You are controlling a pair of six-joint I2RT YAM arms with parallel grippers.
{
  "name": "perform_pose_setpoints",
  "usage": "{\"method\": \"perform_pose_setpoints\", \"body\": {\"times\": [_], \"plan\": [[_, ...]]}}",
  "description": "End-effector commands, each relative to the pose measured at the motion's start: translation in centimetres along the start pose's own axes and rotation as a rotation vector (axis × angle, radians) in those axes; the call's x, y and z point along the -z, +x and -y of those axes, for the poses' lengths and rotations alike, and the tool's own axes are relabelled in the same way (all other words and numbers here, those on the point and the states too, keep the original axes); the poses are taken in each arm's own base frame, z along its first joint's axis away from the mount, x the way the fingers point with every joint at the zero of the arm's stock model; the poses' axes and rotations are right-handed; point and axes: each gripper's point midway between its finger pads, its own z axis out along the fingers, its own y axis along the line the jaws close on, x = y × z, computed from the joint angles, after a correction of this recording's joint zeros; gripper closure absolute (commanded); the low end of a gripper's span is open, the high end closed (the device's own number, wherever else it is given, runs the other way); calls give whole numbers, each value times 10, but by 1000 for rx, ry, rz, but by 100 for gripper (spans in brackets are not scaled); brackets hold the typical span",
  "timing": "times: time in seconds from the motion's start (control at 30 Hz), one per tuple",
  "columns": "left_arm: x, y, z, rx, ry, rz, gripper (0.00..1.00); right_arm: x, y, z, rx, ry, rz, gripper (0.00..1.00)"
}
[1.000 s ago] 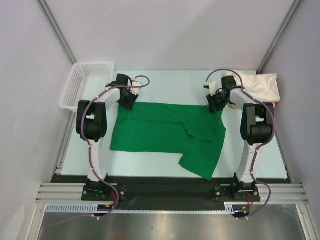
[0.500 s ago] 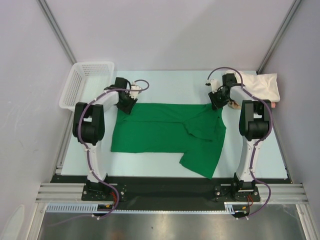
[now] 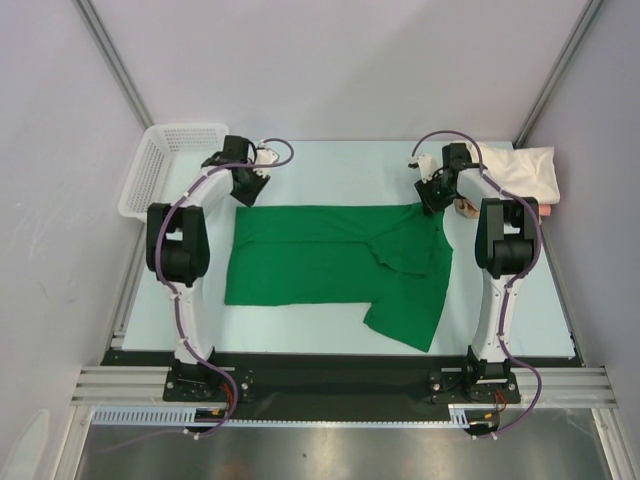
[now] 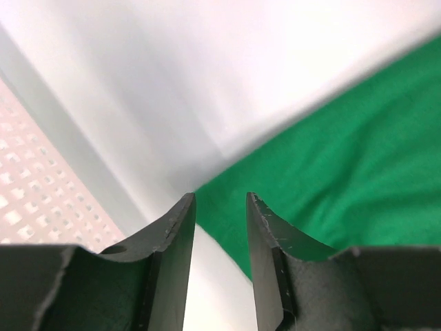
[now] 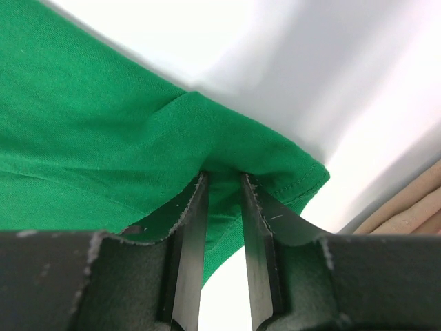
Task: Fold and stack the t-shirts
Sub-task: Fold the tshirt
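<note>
Green t-shirt: a bright green, short-sleeved cloth t-shirt (image 3: 320,260) lies spread flat across the middle of the pale tabletop (image 3: 340,170), between the two arms. Its long side runs left to right, and one flap angles toward the near edge on the right.

Left end effector: the left end effector (image 3: 246,190) sits at the shirt's far left corner, beside the basket. In the wrist view its fingers (image 4: 176,234) stand apart and released (image 4: 219,196), with nothing between the tips. The corner of the green cloth (image 4: 344,179) lies on the tabletop below them.

Right end effector: the right end effector (image 3: 432,200) is at the shirt's far right corner. In its wrist view the fingers are partly open around a puckered fold of the green cloth (image 5: 89,138) by the stitched hem.

Other shirts: a folded cream cloth t-shirt (image 3: 520,170) lies in the far right corner of the tabletop. A sliver of salmon-pink cloth (image 3: 548,210) shows at its near edge. The cream folds also show at the edge of the right wrist view (image 5: 413,207).

Basket: a white plastic mesh basket (image 3: 150,175) stands at the far left edge, apart from the green shirt. Its wall shows in the left wrist view (image 4: 27,200).
</note>
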Motion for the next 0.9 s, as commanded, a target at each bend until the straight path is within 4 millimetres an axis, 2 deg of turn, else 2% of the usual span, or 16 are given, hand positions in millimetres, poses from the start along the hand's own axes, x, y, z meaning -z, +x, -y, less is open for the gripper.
{"method": "perform_pose_setpoints", "body": {"times": [0.0, 0.13, 0.37, 0.43, 0.5, 0.53, 0.6, 0.67, 0.7, 0.77, 0.87], "plan": [[-17, 12, -5, -2, 4, -50, 60, -9, -2, 9, 21, 34, -1, 70], [-28, 22, -3, 3, 26, -94, 61, -9, -1, 8, 10, 31, 0, 69], [-47, 26, -19, 8, -32, -150, 60, -17, -1, 10, -6, 40, 7, 69], [-50, 17, -27, 21, -57, -144, 60, -19, -10, 15, -10, 54, 25, 68], [-59, 19, -29, 22, -63, -158, 60, -28, -11, 19, -12, 57, 20, 68], [-61, 17, -31, 19, -70, -153, 59, -27, -21, 24, -5, 69, 40, 68], [-69, 21, -33, 10, -77, -170, 59, -36, -21, 30, 0, 76, 31, 68], [-75, 20, -36, 8, -82, -173, 59, -36, -32, 38, 11, 94, 47, 68], [-73, 12, -41, 10, -91, -159, 59, -39, -32, 40, 13, 95, 47, 68], [-77, 8, -46, 13, -100, -156, 59, -39, -42, 47, 14, 110, 64, 67], [-80, -4, -57, 8, -124, -134, 59, -41, -45, 51, 10, 123, 75, 66]]}}
